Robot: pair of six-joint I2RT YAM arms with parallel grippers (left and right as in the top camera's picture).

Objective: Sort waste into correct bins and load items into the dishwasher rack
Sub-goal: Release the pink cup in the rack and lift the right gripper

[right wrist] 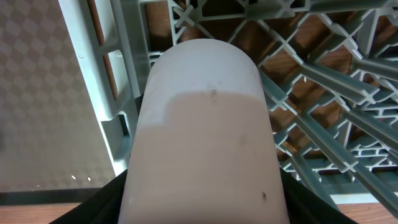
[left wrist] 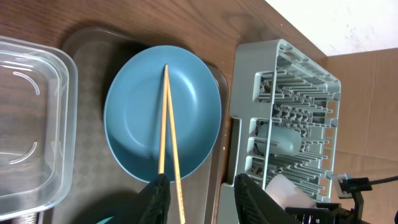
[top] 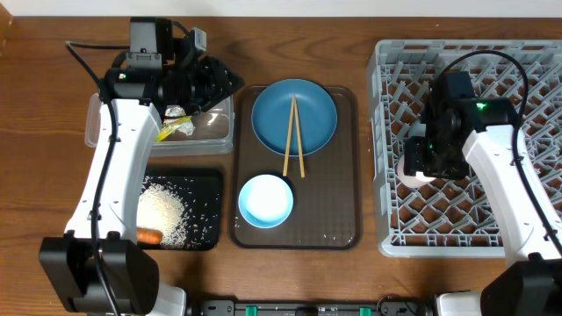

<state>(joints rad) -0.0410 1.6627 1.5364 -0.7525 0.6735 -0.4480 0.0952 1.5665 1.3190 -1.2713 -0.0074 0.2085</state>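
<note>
Left arm [top: 105, 167]: white link runs up from its base at the near-left edge, wrist turned to the right at the top. Left gripper [left wrist: 202, 198]: jaws parted, nothing between the fingers [left wrist: 155, 199].

Right arm [top: 509, 175]: reaches up and inward from the near-right base, wrist pitched down. Right gripper [top: 413, 167]: clamped on the pale pink cup [right wrist: 205, 155], one dark finger [right wrist: 93, 211] on each side of it.

Overhead straight down; left wrist oblique, right wrist close; all share rack [top: 384, 132].
</note>
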